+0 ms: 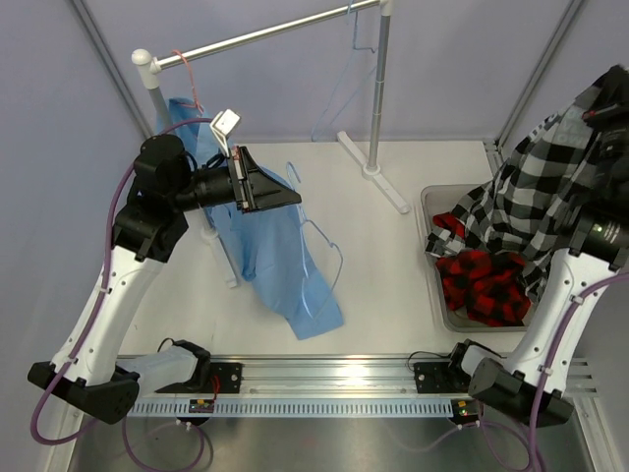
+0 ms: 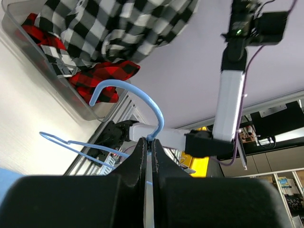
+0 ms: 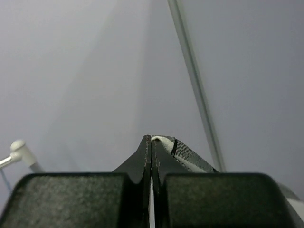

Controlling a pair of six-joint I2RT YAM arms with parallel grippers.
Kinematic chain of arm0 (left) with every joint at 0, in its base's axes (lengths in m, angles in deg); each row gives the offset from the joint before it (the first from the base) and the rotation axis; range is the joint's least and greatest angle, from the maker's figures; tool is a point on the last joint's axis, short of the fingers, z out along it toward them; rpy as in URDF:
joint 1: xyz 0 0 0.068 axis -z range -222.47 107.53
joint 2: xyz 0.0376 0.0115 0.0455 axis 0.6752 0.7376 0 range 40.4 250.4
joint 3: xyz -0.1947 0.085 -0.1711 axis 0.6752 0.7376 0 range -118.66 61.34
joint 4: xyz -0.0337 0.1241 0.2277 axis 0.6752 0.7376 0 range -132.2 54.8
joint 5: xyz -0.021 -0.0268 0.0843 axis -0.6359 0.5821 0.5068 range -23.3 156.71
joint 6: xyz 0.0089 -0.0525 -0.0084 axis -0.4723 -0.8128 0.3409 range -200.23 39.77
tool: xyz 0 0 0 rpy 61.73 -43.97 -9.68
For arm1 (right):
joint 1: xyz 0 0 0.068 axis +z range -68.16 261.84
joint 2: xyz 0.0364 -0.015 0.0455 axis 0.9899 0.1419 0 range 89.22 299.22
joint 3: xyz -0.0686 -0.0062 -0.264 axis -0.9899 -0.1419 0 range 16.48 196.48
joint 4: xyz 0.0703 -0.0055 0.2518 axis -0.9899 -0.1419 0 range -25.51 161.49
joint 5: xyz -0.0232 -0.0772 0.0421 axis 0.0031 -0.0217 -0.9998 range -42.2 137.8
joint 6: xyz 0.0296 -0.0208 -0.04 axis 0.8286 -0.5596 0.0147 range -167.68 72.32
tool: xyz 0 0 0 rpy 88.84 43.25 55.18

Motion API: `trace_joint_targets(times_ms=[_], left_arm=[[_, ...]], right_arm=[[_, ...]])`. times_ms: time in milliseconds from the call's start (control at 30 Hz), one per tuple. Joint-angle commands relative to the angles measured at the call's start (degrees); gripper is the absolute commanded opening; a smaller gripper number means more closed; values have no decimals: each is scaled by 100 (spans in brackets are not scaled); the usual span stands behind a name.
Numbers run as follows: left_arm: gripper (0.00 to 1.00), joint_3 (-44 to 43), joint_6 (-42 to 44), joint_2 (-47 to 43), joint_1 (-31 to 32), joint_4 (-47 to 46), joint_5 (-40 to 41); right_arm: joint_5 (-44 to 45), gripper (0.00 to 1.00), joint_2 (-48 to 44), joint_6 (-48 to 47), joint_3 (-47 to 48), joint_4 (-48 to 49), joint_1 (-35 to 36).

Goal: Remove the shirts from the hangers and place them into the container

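My left gripper (image 1: 287, 194) (image 2: 151, 141) is shut on the neck of a light blue hanger (image 2: 142, 92). That hanger's wire frame (image 1: 329, 251) lies over the light blue shirt (image 1: 270, 261). This shirt slopes from below the pink hanger (image 1: 187, 71) down to the table. High at the right, my right gripper (image 3: 151, 138) is shut on a fold of the black-and-white check shirt (image 1: 545, 182) (image 3: 183, 153). The shirt hangs into the clear container (image 1: 429, 202) (image 2: 45, 76). The red-and-black plaid shirt (image 1: 486, 285) (image 2: 102, 71) lies inside it. A second light blue hanger (image 1: 346, 69) hangs on the rail.
A silver rail (image 1: 275, 34) on two posts crosses the back of the table, its right post's foot (image 1: 378, 177) reaching toward the container. The right arm (image 2: 230, 99) stands tall in the left wrist view. A metal track (image 1: 324, 379) runs along the near edge.
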Motion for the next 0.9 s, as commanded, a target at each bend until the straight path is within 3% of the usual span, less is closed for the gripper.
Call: trace_joint_targets(times_ms=[0, 100, 267, 567, 700, 867], left_arm=[[0, -250, -264, -109, 20, -583, -153], [0, -198, -273, -215, 20, -627, -100], [0, -75, -202, -312, 29, -557, -3], [0, -311, -141, -303, 29, -267, 207], [0, -531, -141, -285, 29, -214, 252], [0, -690, -62, -312, 20, 40, 392]], right_arm=[[-808, 0, -860, 904, -802, 78, -25], [-1144, 0, -1520, 1151, -1690, -508, 71], [-608, 0, -2154, 695, -2568, -1583, 546], [-258, 0, -2638, 2117, -4537, -2083, 546], [419, 0, -2305, 2180, -4856, -2603, 520], [641, 0, -1279, 2206, -4909, -2920, 450]])
